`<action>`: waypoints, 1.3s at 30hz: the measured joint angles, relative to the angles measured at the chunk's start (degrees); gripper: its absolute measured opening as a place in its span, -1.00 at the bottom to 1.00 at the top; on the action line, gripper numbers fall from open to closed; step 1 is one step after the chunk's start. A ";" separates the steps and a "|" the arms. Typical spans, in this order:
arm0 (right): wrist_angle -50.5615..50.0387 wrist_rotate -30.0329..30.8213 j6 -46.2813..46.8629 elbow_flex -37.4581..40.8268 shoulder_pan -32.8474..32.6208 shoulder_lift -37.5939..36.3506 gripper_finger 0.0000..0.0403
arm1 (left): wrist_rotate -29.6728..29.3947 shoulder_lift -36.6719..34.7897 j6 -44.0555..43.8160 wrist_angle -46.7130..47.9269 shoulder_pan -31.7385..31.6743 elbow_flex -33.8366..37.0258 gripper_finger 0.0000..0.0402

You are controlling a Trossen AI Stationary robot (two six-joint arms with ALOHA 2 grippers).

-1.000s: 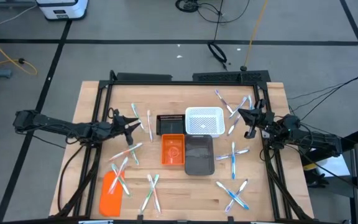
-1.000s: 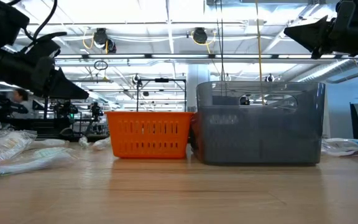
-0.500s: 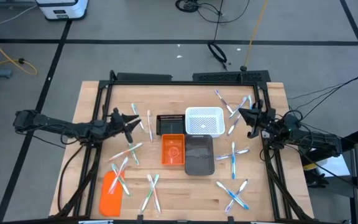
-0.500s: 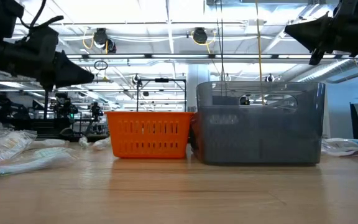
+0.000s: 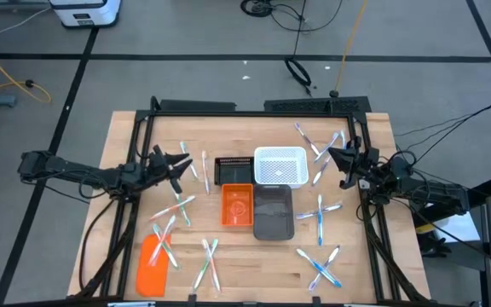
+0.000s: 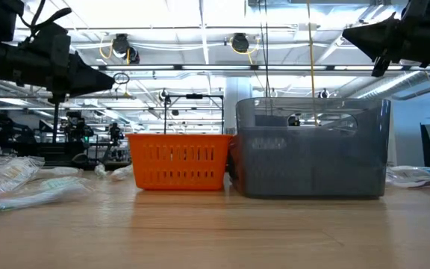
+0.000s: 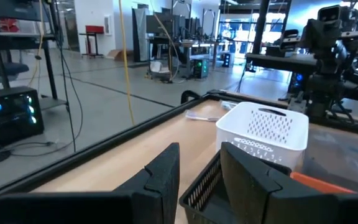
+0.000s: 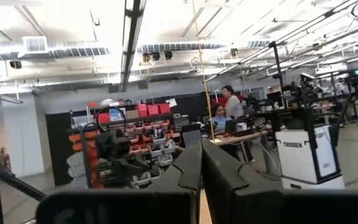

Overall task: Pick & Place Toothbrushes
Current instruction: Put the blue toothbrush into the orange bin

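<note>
Many thin toothbrushes lie flat on the wooden table: some at the left (image 5: 174,210), some at the near left (image 5: 208,261), others at the right (image 5: 320,213) and far right (image 5: 315,141). My left gripper (image 5: 186,163) hovers open and level above the table's left part, next to two toothbrushes (image 5: 200,167), with nothing between its fingers (image 7: 164,177). My right gripper (image 5: 332,155) is shut and empty, raised over the table's right side, tilted slightly upward (image 6: 347,33).
Four bins stand at the middle: a black one (image 5: 234,170), a white one (image 5: 280,165), an orange one (image 5: 238,205) and a grey one (image 5: 273,213). A flat orange lid (image 5: 150,266) lies near the front left. A black frame (image 5: 254,108) borders the table.
My left gripper has tipped up from pointing slantwise down to level and has risen a little, staying open. My right gripper has rolled a little in place, staying shut.
</note>
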State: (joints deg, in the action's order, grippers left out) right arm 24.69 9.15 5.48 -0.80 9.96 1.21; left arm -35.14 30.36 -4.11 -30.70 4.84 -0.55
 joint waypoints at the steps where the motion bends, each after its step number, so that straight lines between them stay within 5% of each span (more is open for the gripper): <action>1: 0.00 0.00 -0.37 0.00 0.00 0.00 -0.98 | -0.06 -0.01 -0.05 0.00 0.00 0.01 -0.41; 23: 14.90 -1.70 -11.54 -3.52 0.00 2.37 -0.98 | -2.51 0.01 0.61 -2.48 0.00 0.01 -0.41; 31: -3.50 5.73 -11.13 -14.91 1.08 15.22 -0.91 | -2.52 0.01 0.39 -3.52 0.00 0.01 -0.41; 39: -13.37 4.59 -10.04 -28.60 4.55 29.71 -0.55 | -2.51 -0.01 0.25 -3.50 0.00 0.01 -0.41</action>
State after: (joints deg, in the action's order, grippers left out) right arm 11.32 13.73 -4.57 -29.40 14.50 30.93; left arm -37.66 30.35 -3.86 -34.20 4.84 -0.54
